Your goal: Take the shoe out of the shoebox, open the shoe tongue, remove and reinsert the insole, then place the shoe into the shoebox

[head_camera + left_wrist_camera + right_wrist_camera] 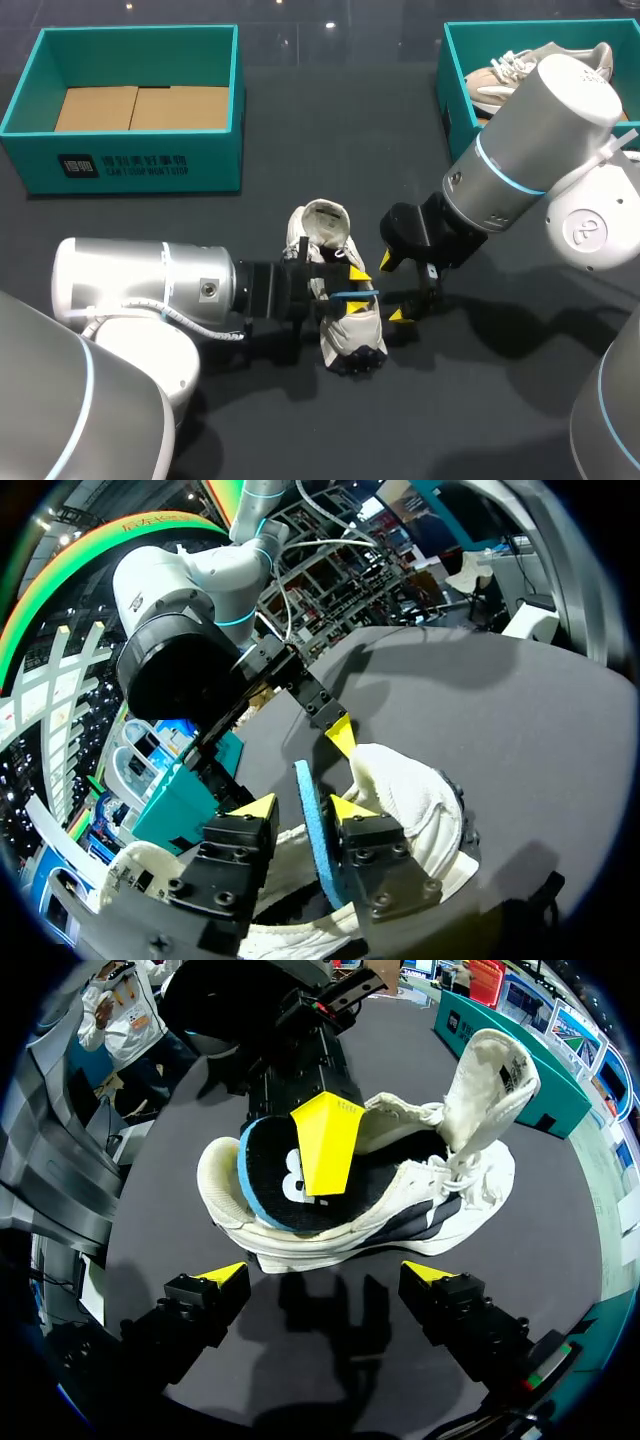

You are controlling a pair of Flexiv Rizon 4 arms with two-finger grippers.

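Now my left gripper pinches the insole at the heel end of the shoe, the insole running lengthwise toward the tongue. My right gripper waits spread just beside the shoe.

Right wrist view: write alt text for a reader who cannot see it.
A white shoe lies on the dark table, tongue pulled up, with the left gripper at its heel against the blue-edged insole. The right gripper hangs open short of it, touching nothing.
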